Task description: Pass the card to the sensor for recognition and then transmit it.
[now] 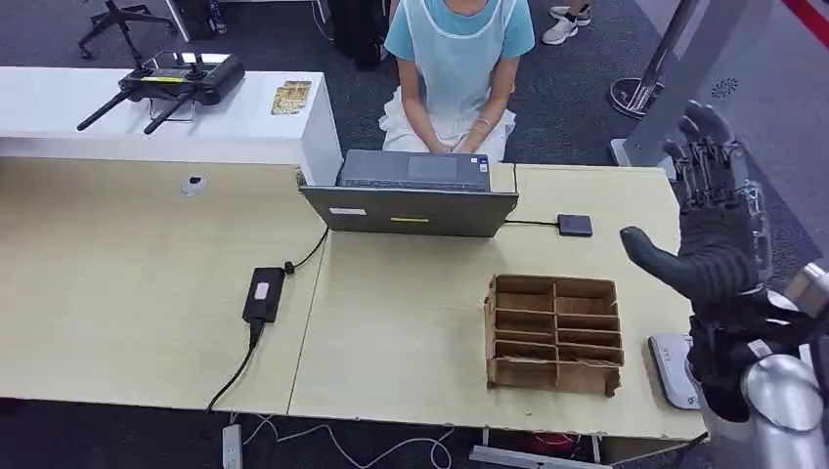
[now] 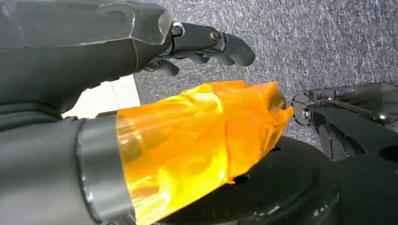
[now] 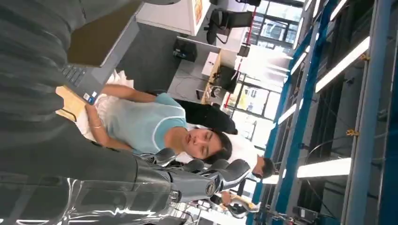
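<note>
At the table's right end, the head view shows the right hand (image 1: 719, 210) raised above the table (image 1: 411, 322), fingers spread and pointing up, thumb out to the side, holding nothing. A cardboard divider box (image 1: 554, 335) stands near the front edge, with a flat grey device (image 1: 675, 369) just beside it. The card cannot be made out. A person (image 1: 458, 59) sits behind the laptop (image 1: 415, 195). The left wrist view adds the left hand (image 2: 141, 51): fingers loosely extended over carpet, nothing held.
</note>
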Robot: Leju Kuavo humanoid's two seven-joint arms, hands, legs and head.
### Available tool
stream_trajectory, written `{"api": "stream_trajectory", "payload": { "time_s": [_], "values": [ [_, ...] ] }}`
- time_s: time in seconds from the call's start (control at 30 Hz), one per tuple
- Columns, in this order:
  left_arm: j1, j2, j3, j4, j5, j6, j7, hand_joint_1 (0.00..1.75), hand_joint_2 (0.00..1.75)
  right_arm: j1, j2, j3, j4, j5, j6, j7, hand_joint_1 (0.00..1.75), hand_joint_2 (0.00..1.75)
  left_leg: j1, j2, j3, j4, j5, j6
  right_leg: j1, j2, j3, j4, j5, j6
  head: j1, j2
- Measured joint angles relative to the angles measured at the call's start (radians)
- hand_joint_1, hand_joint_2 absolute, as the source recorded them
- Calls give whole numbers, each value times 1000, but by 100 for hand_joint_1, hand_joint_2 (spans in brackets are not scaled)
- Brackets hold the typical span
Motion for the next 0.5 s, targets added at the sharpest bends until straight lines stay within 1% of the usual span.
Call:
{"api": "stream_trajectory", "payload": {
  "time_s": [0.1,0.17,0.23,0.27,0.3,0.4,0.5],
  "values": [
    [0,-2,0,0,2,1,-2,0,0,15,-1,-11,-11,6,-1,2,0,175,0,0,1,0,0,0,0,0,0,0,0,0,0,0],
    [0,-3,2,1,11,3,-13,0,0,58,-1,-24,-31,49,-13,-5,0,175,0,-1,1,0,0,0,0,-2,1,0,0,0,0,0],
    [2,-5,5,2,16,3,-22,0,0,131,-2,-40,-54,135,-35,-36,0,175,0,-3,1,0,0,0,0,-3,2,0,-1,0,0,0],
    [4,-5,7,2,18,3,-24,0,0,184,-2,-50,-68,203,-55,-54,0,175,0,-3,0,0,-1,1,0,-3,2,0,-2,0,1,0],
    [6,-5,7,4,19,3,-24,0,0,216,-1,-55,-74,245,-71,-59,0,175,0,-3,0,0,-1,1,0,-3,2,0,-2,0,0,0],
    [7,-5,7,17,23,3,-24,0,0,321,8,-62,-96,366,-163,-56,0,175,0,-2,0,0,-2,1,0,-2,1,0,-3,0,0,0],
    [8,-6,7,29,33,2,-21,0,0,411,34,-59,-124,482,-285,-28,0,175,0,-2,0,0,-4,1,0,-2,1,0,-5,0,0,0]
  ]
}}
